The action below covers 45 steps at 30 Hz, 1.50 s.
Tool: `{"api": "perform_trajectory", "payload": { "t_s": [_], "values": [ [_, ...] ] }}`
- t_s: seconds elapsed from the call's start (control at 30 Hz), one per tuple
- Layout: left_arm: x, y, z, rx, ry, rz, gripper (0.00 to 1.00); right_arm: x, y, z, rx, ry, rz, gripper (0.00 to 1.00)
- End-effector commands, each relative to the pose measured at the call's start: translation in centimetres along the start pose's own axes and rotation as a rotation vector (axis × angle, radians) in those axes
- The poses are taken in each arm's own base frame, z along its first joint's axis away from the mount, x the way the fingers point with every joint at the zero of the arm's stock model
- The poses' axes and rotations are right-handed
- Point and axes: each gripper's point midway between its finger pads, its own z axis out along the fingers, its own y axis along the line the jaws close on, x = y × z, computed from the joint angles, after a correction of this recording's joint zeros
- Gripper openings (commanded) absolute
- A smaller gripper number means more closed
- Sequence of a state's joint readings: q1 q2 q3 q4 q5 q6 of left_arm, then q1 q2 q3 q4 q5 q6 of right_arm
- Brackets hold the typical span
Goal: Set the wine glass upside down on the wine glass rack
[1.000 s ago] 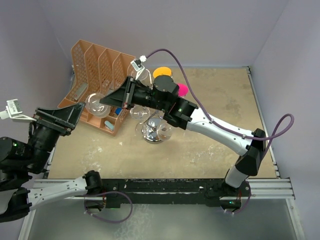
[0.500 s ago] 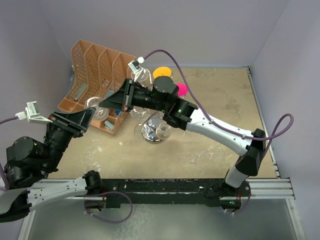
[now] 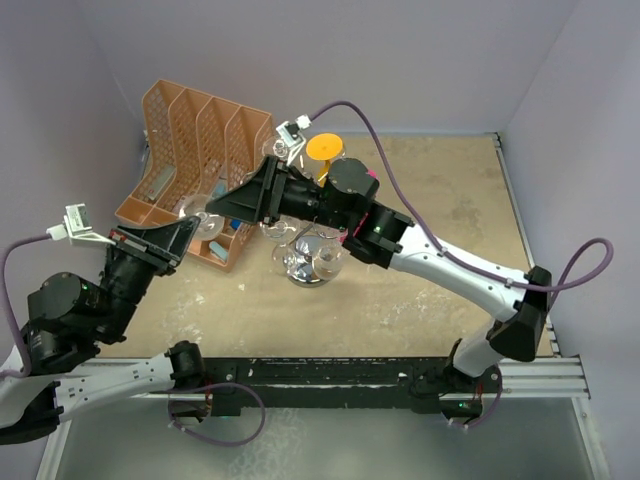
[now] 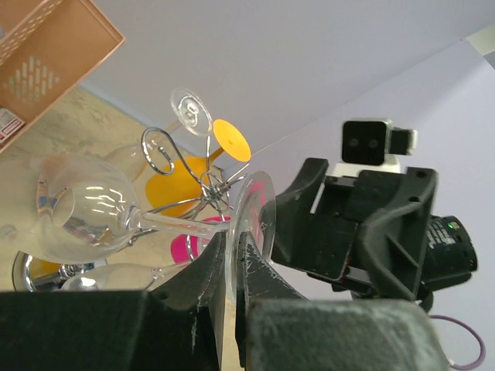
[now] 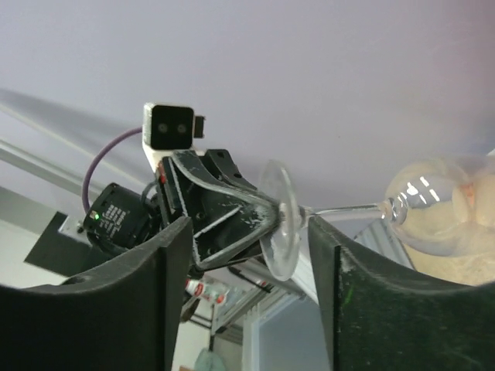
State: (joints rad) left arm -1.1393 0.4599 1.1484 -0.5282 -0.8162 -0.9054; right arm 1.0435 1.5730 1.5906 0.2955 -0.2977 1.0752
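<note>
Orange file organizer [image 3: 195,130] back left, orange goblet [image 3: 324,146], perhaps a pink one [image 4: 186,244] beside it, beige tabletop [image 3: 450,215]

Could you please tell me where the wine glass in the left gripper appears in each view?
Top external: glass left of centre, by the orange organizer.
Left wrist: glass sideways, bowl at left, foot at centre.
Right wrist: glass sideways, bowl at right, foot at centre.
Shared landmark: the left gripper, shut at its foot.

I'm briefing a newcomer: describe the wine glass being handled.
Find the orange file organizer, back left. Just in front, a clear wine glass is held upside down, its foot in the left gripper, unlike those hanging on the chrome rack.
</note>
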Motion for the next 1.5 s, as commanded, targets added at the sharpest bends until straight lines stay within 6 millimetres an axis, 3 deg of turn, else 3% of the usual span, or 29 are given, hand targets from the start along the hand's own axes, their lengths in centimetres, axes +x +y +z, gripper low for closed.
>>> {"api": "perform_trajectory", "payload": {
  "t_s": [0.0, 0.17, 0.37, 0.8, 1.17, 1.47],
  "values": [
    [-1.3, -0.4, 0.3, -0.011, -0.07, -0.145, 0.0, -2.9, 3.1, -2.3, -0.02, -0.134, -0.047, 0.67],
    [-1.3, 1.3, 0.8, -0.086, -0.133, -0.199, 0.0, -3.9, 2.1, -4.1, 0.053, -0.209, -0.075, 0.72],
    [0.3, 2.3, 2.3, -0.135, -0.16, -0.128, 0.0, -5.6, 1.9, -6.7, 0.119, -0.309, -0.16, 0.72],
    [4.4, 0.4, 6.6, -0.112, -0.175, -0.057, 0.0, -7.0, 2.9, -12.1, 0.111, -0.458, -0.222, 0.7],
    [6.9, 0.0, 9.3, -0.135, -0.172, -0.046, 0.0, -7.2, 3.4, -13.5, 0.101, -0.491, -0.219, 0.7],
    [7.1, -1.0, 12.3, -0.085, -0.137, -0.096, 0.0, -7.1, 3.3, -14.2, 0.104, -0.502, -0.205, 0.7]
  ]
}}
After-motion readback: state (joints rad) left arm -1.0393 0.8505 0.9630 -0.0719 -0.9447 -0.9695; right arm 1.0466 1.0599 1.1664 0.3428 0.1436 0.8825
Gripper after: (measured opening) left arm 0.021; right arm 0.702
